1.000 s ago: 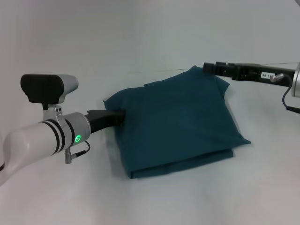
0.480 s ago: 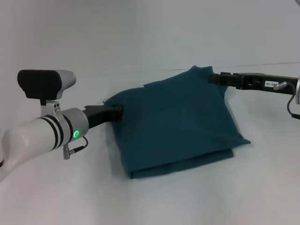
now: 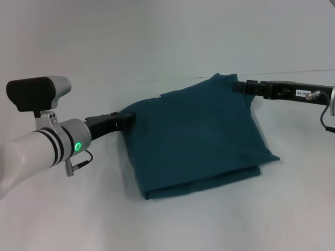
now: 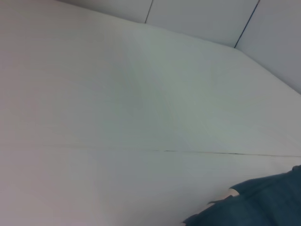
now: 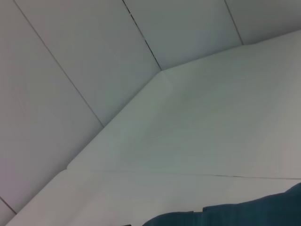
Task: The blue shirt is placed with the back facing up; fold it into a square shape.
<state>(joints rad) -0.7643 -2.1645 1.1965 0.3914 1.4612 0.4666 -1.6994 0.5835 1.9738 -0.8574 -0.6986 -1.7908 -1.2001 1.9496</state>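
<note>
The blue shirt (image 3: pixel 199 136) lies folded into a rough rectangle in the middle of the white table (image 3: pixel 167 47), its doubled layers showing along the near edge. My left gripper (image 3: pixel 128 116) is at the shirt's far left corner, touching the fabric edge. My right gripper (image 3: pixel 238 87) sits at the shirt's far right corner, well above the cloth. A bit of the blue shirt (image 4: pixel 263 202) shows in the left wrist view, and a strip of the blue shirt (image 5: pixel 244 212) in the right wrist view. Neither wrist view shows its own gripper.
The white tabletop spreads all round the shirt, with a thin seam line (image 3: pixel 293 71) running across it behind the cloth. White wall panels (image 5: pixel 94 56) stand beyond the table.
My left arm has moved a little to the left, and its gripper still sits at the shirt's edge. The right gripper shifted slightly right, then held still.
</note>
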